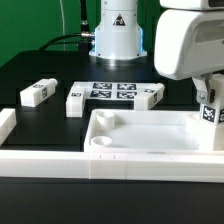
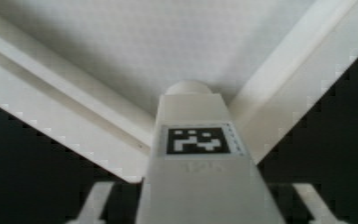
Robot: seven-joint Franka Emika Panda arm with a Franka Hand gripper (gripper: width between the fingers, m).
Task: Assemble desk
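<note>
The white desk top point(image 1: 150, 130) lies in front with its raised rim up and a round socket point(image 1: 102, 143) in its near corner. My gripper point(image 1: 207, 100) is shut on a short square white leg point(image 1: 209, 113) with a tag, held upright over the top's near corner at the exterior view's right. In the wrist view the leg point(image 2: 199, 150) runs out from between my gripper point(image 2: 201, 205), over a corner of the top's rim point(image 2: 87, 90). Whether the leg's end touches the top is hidden. Three loose legs lie behind the top point(image 1: 37, 93), point(image 1: 76, 100), point(image 1: 150, 95).
The marker board point(image 1: 112, 90) lies flat between the loose legs. The long low white border rail point(image 1: 60, 160) runs along the front and turns up at the exterior view's left point(image 1: 5, 125). The robot's base point(image 1: 115, 35) stands at the back.
</note>
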